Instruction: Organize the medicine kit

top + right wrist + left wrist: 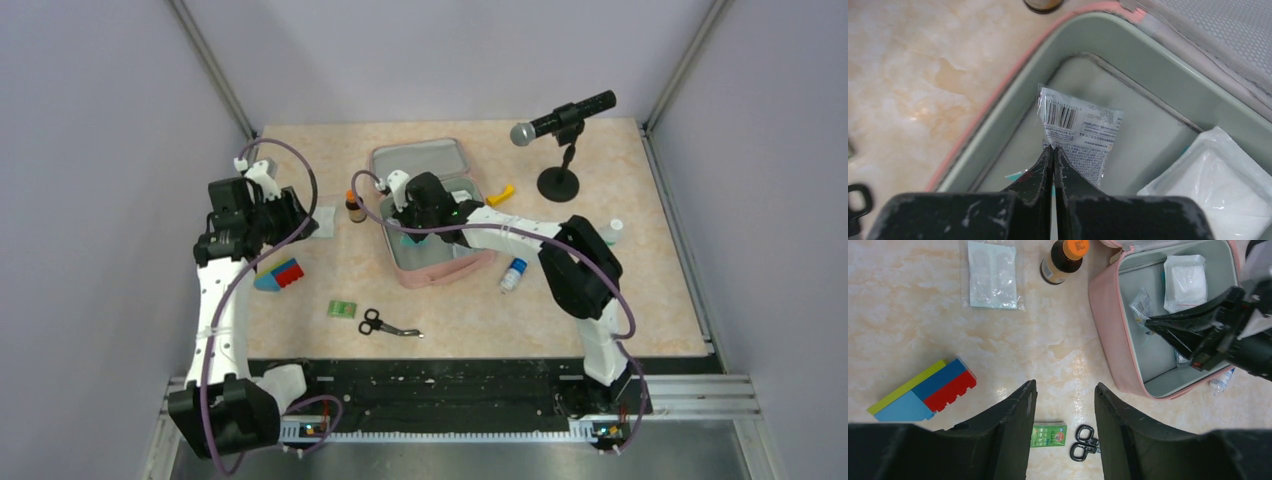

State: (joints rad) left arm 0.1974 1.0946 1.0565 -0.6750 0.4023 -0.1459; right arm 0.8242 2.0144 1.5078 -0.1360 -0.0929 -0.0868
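The medicine kit (440, 275) lies open at the table's middle, a pink case (1108, 340) with grey-green lining (998, 120). My right gripper (405, 236) reaches into it, seen from the side in the left wrist view (1148, 324). Its jaws (1053, 148) are shut on the corner of a printed sachet (1080, 130) with a barcode, which stands up off the case floor (1140, 304). A white gauze pack (1208, 185) lies deeper in the case (1185, 282). My left gripper (1064, 385) hovers open and empty over the table, left of the kit (285, 215).
Left of the kit are a brown bottle with an orange cap (354, 208), a clear plaster packet (992, 275) and coloured blocks (280, 274). A green box (1048, 434) and scissors (385, 324) lie near the front. A small bottle (513, 274), a yellow item (500, 194) and a microphone stand (562, 130) are right.
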